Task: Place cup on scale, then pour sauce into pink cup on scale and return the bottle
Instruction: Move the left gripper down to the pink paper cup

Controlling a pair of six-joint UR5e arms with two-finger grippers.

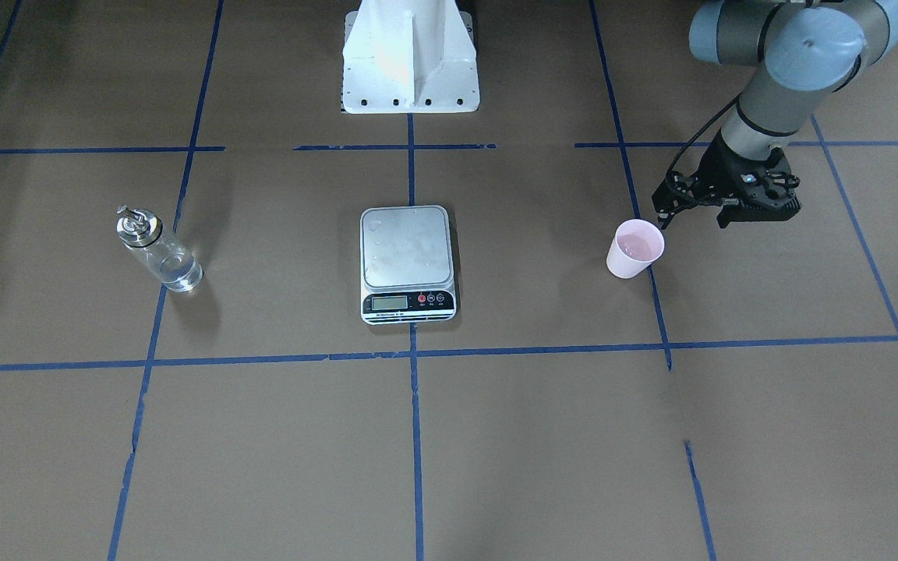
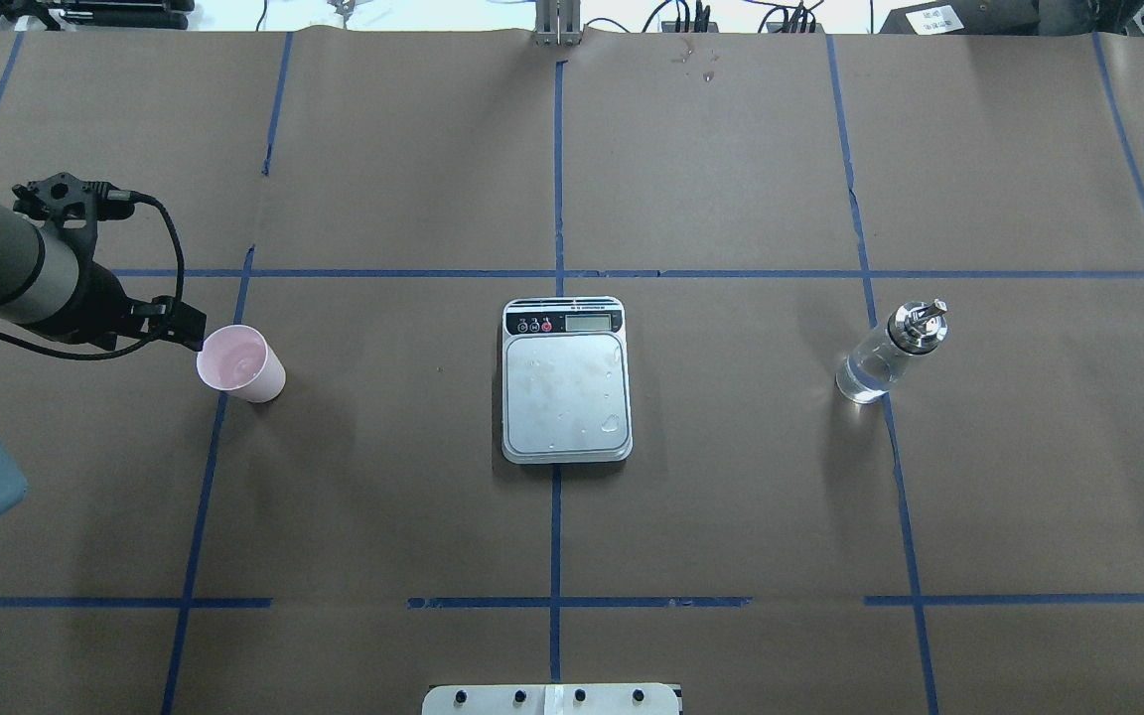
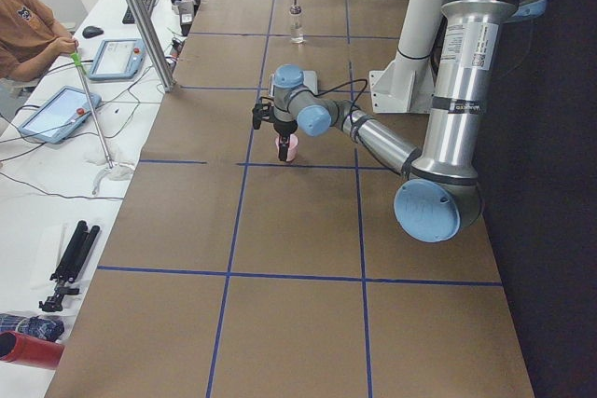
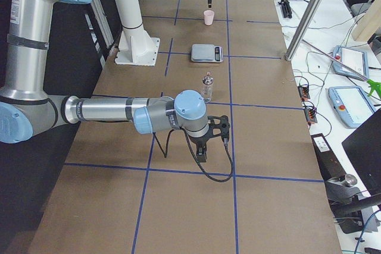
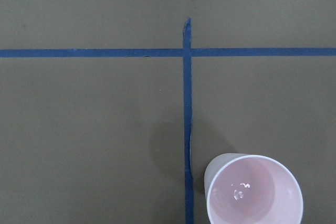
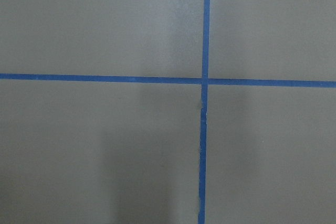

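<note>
Right now the cup stands on the table, on the robot's left side, well apart from the scale. It stands straight up with its mouth to the top. It is not on the scale yet, so the first job is not done.

The left gripper hangs just beside the cup, a bit higher than its rim, on the side away from the scale. So the cup lies down and toward the scale from the gripper. Its two fingers look spread apart, with nothing between them. In the left wrist view the cup sits in the bottom right corner, not in the middle. I think the gripper must slide over toward the cup and come down before it can close on the cup's sides.

The left gripper is much nearer to the cup than the right one, so this grab looks like its job. The scale sits in the middle, with no cup on it. The bottle stands far off on the robot's right, past the scale, with clear sauce in its bottom part. The right gripper hangs well away from the bottle. Only one side view shows it, but it is spread open.
</note>
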